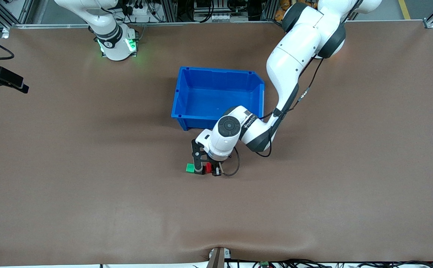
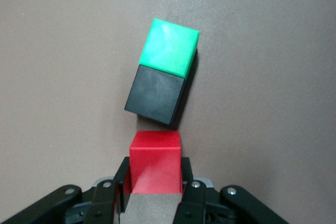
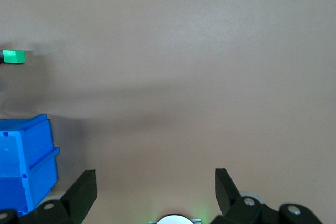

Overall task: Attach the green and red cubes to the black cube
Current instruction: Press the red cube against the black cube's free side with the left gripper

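In the left wrist view the green cube (image 2: 169,46) and the black cube (image 2: 156,98) lie on the brown table, joined side to side and turned slightly askew. My left gripper (image 2: 155,178) is shut on the red cube (image 2: 155,158), which sits right by the black cube's free side, close to touching one corner. In the front view the green cube (image 1: 190,168) and red cube (image 1: 208,167) show on either side of a left finger, which hides the black cube. My right gripper (image 3: 155,174) is open and empty, waiting over its own base.
The blue bin (image 1: 186,98) stands empty, farther from the front camera than the cubes; its corner shows in the right wrist view (image 3: 26,166). The green cube also shows far off there (image 3: 13,56). A black device (image 1: 4,80) juts in at the right arm's end.
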